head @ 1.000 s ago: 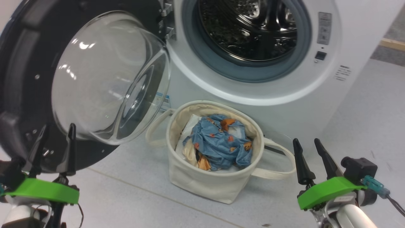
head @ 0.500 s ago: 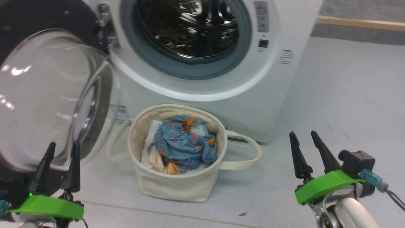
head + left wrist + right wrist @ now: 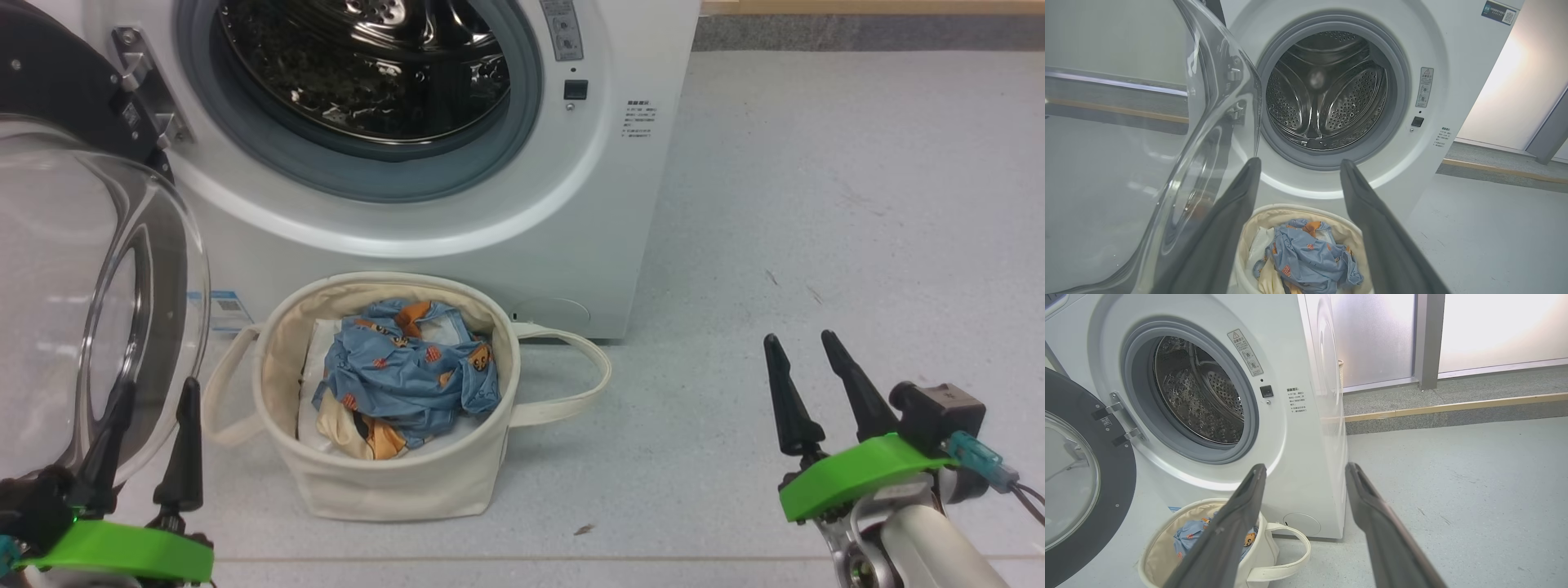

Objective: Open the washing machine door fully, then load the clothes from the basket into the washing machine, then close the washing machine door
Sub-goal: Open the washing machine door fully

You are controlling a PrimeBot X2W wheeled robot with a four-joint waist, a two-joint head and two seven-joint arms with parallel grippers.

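Okay, washing machine door (image 3: pixel 82 269) stands swung open at left of the washing machine (image 3: pixel 571 229). Basket (image 3: pixel 392 490) sits on floor (image 3: pixel 816 204) just before it, clothes (image 3: pixel 408 371) bunched inside. Left gripper (image 3: pixel 158 382) and right gripper (image 3: pixel 798 335) both spread apart, holding nothing, flanking basket.

The big round door with a black rim and clear glass bowl (image 3: pixel 82 269) hangs open on the left, right in front of the left gripper (image 3: pixel 157 390). Nothing blocks the round hole (image 3: pixel 359 73) of the white washing machine (image 3: pixel 588 204). The soft cream cloth basket (image 3: pixel 392 490) sits on the grey floor (image 3: pixel 816 204) just under it, its top open.
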